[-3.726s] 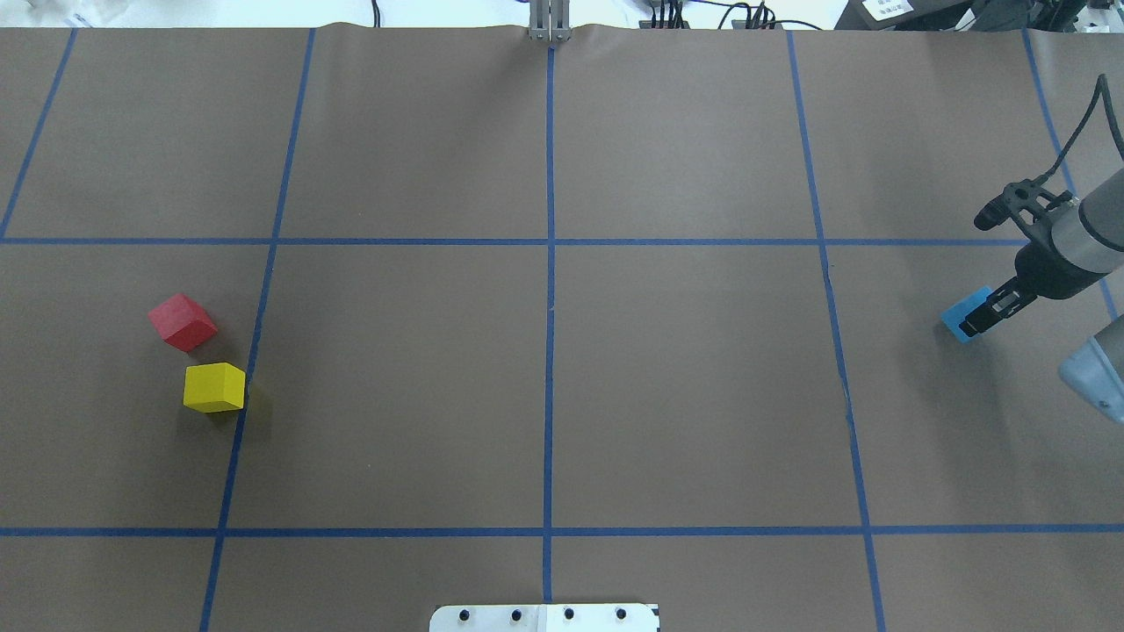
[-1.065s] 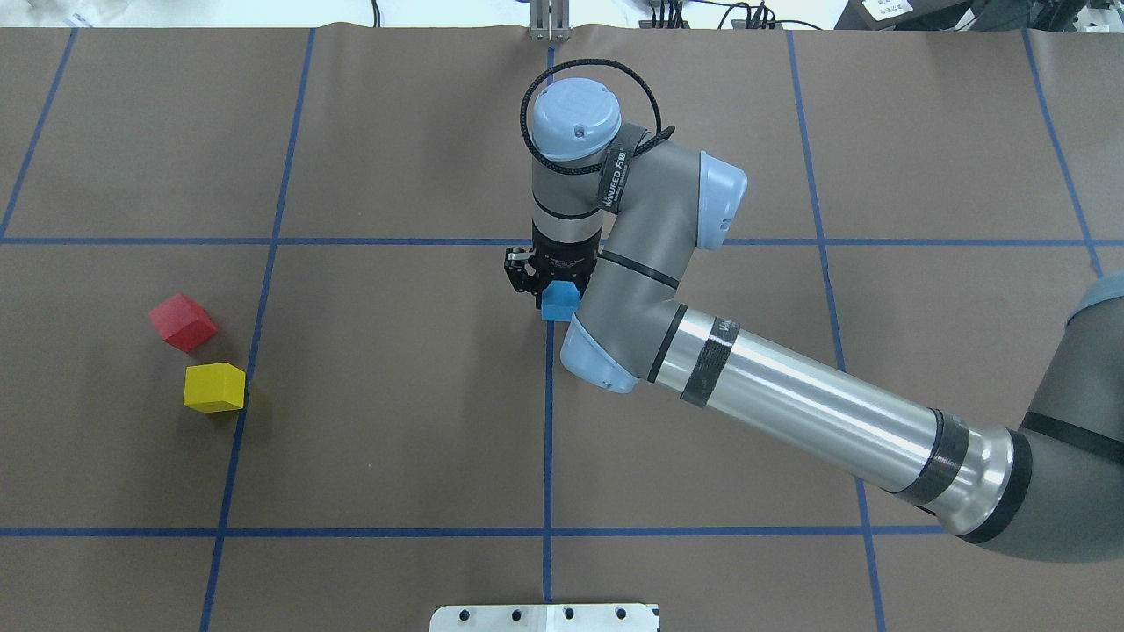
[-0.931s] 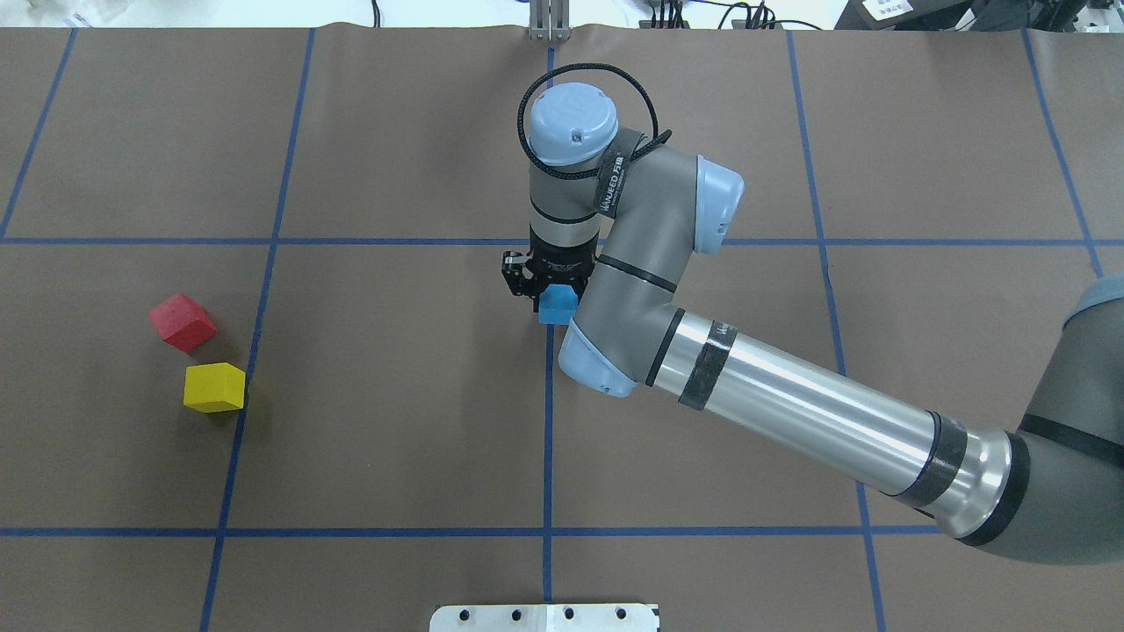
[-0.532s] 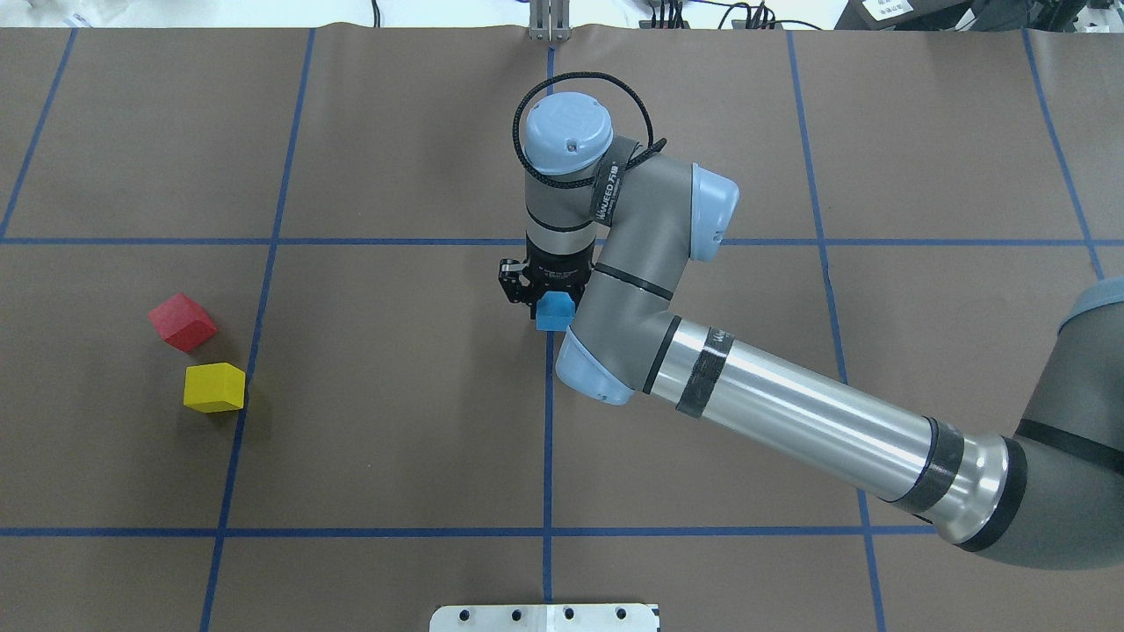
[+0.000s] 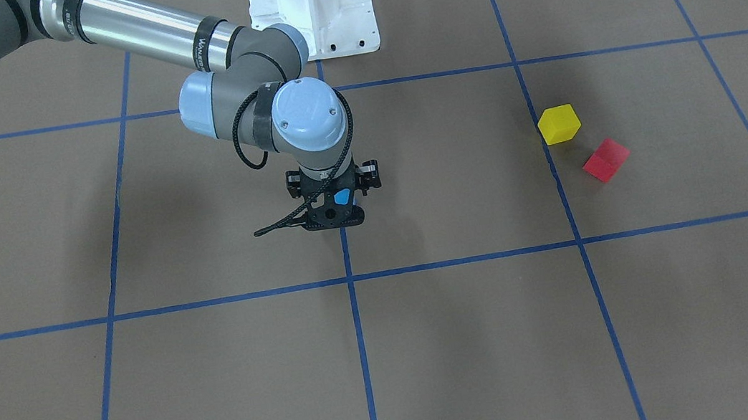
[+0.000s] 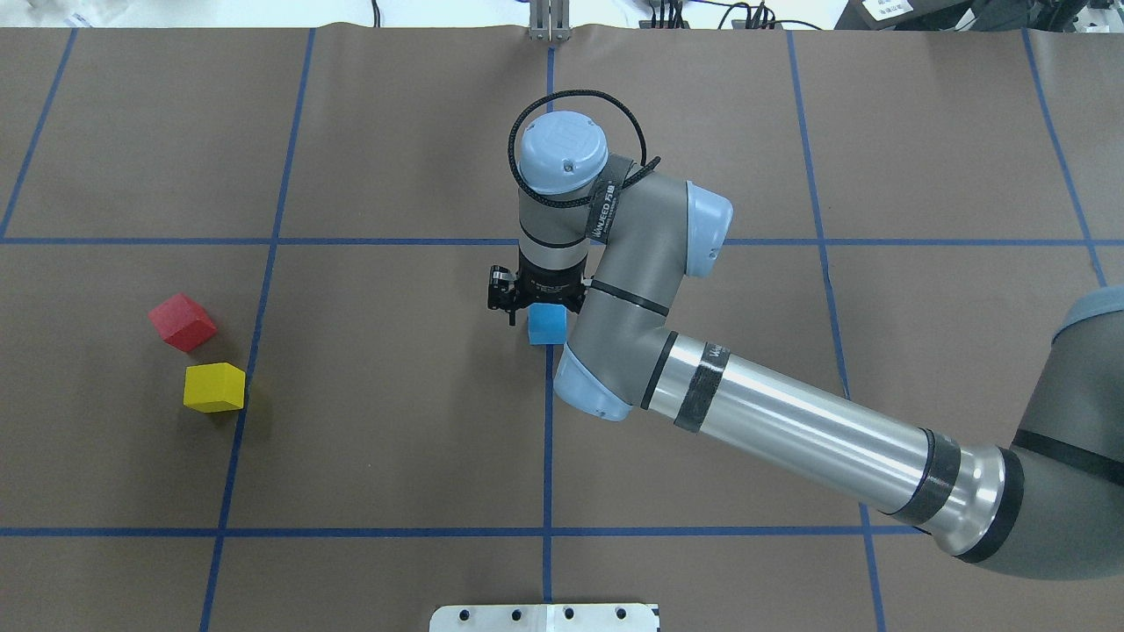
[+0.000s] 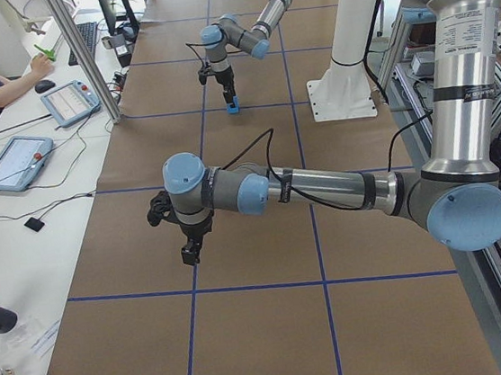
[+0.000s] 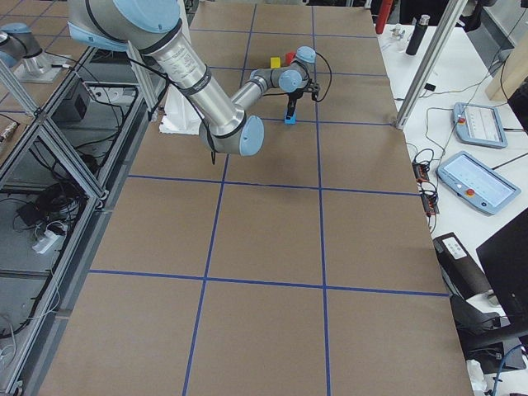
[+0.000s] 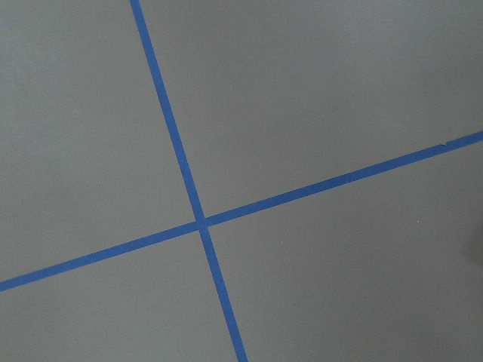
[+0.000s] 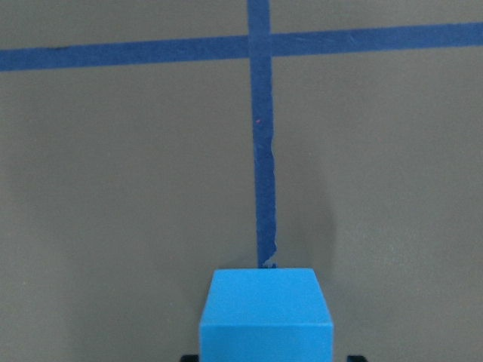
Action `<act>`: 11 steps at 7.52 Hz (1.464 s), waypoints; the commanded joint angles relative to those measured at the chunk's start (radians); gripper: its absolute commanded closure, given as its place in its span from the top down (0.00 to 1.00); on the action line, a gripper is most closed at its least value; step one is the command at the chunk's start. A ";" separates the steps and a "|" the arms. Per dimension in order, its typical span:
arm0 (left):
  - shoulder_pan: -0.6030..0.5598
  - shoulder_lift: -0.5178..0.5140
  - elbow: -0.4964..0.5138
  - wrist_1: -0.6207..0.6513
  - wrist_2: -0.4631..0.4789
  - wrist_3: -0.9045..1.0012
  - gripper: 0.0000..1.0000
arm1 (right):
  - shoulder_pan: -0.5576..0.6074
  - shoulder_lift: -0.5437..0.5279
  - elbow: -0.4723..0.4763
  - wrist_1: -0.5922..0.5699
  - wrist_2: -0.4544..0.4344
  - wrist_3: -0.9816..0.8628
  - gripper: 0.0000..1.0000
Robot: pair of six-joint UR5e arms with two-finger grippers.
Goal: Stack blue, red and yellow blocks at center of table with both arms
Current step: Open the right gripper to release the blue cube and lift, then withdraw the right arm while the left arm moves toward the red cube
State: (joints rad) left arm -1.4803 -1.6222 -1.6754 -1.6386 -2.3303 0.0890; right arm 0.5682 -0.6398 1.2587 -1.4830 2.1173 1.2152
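Brown taped-grid table (image 6: 395,132): right gripper (image 6: 537,307) opening around blue block (image 6: 546,324) at centre; red block (image 6: 182,322), yellow block (image 6: 214,387) near together, well apart from it; left gripper (image 7: 188,249) finger state indeterminable.

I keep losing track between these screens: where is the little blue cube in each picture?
Front-facing: blue block at centre, under the right end effector.
Overhead: centre.
Left side: far, top middle.
Right side: far, top.
Left wrist: not in it.
Right wrist: bottom centre.
Shared landmark: the table's middle blue tape line, which it sits on.
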 commanded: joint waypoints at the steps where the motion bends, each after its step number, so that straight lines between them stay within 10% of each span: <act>1: 0.000 -0.014 0.002 0.000 0.002 -0.011 1.00 | 0.037 -0.011 0.075 0.024 0.001 0.011 1.00; 6: 0.157 -0.070 -0.090 0.005 0.005 -0.437 1.00 | 0.358 -0.304 0.420 -0.118 0.125 -0.081 1.00; 11: 0.481 -0.070 -0.244 -0.035 0.180 -1.020 0.99 | 0.539 -0.564 0.450 -0.118 0.128 -0.621 1.00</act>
State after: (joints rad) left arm -1.1066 -1.6906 -1.9112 -1.6490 -2.2455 -0.7891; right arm 1.0721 -1.1482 1.7115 -1.6023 2.2407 0.7352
